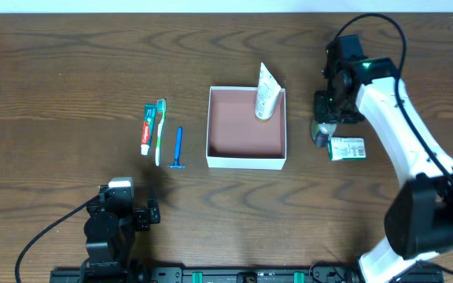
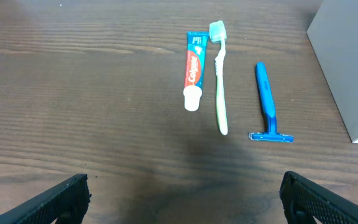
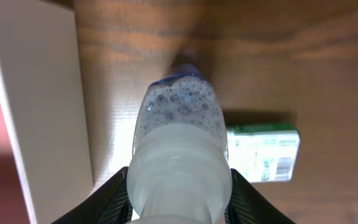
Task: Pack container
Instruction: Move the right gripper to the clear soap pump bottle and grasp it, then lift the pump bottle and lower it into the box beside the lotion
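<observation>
The container (image 1: pixel 246 161), a square white-walled box with a pink-brown inside, sits mid-table with a white tube (image 1: pixel 266 93) leaning in its far right corner. Its wall also shows in the right wrist view (image 3: pixel 42 93) and in the left wrist view (image 2: pixel 347 68). My right gripper (image 1: pixel 322 130) is shut on a small clear bottle (image 3: pixel 179 155) with a foamy liquid, just right of the container. A green-and-white packet (image 1: pixel 346 148) lies beside it (image 3: pixel 263 152). My left gripper (image 2: pixel 182 199) is open and empty, near the front edge (image 1: pixel 120 212).
Left of the container lie a toothpaste tube (image 1: pixel 146 128), a green toothbrush (image 1: pixel 160 130) and a blue razor (image 1: pixel 178 148). They also show in the left wrist view: toothpaste tube (image 2: pixel 193 70), toothbrush (image 2: pixel 219 78), razor (image 2: pixel 266 102).
</observation>
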Available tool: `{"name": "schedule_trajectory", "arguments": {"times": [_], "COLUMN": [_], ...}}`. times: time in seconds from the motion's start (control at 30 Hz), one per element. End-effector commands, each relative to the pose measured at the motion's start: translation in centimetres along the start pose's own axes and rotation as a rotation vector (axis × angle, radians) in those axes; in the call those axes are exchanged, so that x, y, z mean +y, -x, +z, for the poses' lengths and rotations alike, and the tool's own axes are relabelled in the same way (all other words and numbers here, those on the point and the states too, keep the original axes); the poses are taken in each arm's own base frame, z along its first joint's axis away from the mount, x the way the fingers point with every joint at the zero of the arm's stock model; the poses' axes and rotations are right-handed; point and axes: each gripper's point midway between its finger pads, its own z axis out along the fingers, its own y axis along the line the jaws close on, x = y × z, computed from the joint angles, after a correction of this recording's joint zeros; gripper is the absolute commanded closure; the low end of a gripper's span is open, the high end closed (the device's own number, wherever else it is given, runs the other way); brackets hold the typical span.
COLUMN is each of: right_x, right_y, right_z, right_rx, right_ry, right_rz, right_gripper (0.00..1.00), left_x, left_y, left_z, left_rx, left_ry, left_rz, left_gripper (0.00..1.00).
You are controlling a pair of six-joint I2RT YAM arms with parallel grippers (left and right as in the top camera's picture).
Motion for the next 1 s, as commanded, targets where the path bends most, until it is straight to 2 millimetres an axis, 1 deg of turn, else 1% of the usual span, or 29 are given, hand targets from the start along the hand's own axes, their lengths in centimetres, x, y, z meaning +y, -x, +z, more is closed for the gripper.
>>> {"name": "schedule_trajectory", "arguments": {"times": [0.0,0.1,0.2,0.3,0.4,0.47,0.57,0.67,0.73,0.87,0.97], "right_x": [0.6,1.8,3.4,5.6,8.6,11.2,14.0,16.8,18.4,20.7,21.8], "right_y": [1.2,-0.4,-1.8,-2.7,-3.5,-4.2,-4.4,-3.6,-2.7,-0.6,0.0], "right_z": [-7.6,-10.8,-13.7,-16.3,-17.6,-17.8,-17.2,-15.7,-14.3,-11.0,-8.6], "right_rx": [-0.186,-0.219,-0.276,-0.341,-0.358,-0.348,-0.336,-0.331,-0.327,-0.318,-0.288], "right_ry": [0.03,0.063,0.095,0.15,0.239,0.322,0.367,0.387,0.393,0.391,0.385], "right_rz": [-0.016,-0.057,-0.112,-0.175,-0.243,-0.285,-0.319,-0.344,-0.346,-0.284,-0.251], "right_gripper": [0.78,0.77,0.79,0.79,0.79,0.77,0.77,0.78,0.79,0.81,0.82], "left_x": [0.0,0.0,0.0,0.0,0.0,0.0,0.0,0.0,0.0,0.0,0.0], "left_y": [0.0,0.0,0.0,0.0,0.0,0.0,0.0,0.0,0.0,0.0,0.0], "left_z": [0.0,0.0,0.0,0.0,0.0,0.0,0.0,0.0,0.0,0.0,0.0], "left_rx": [-0.006,-0.006,-0.006,-0.006,-0.006,-0.006,-0.006,-0.006,-0.006,-0.006,-0.006], "left_ry": [-0.002,-0.001,-0.002,-0.002,-0.001,-0.002,-0.002,-0.002,-0.002,-0.002,-0.002], "left_rz": [-0.007,-0.007,-0.007,-0.007,-0.007,-0.007,-0.007,-0.007,-0.007,-0.007,-0.007], "left_gripper": [0.02,0.02,0.02,0.02,0.02,0.02,0.02,0.02,0.02,0.02,0.02]}}
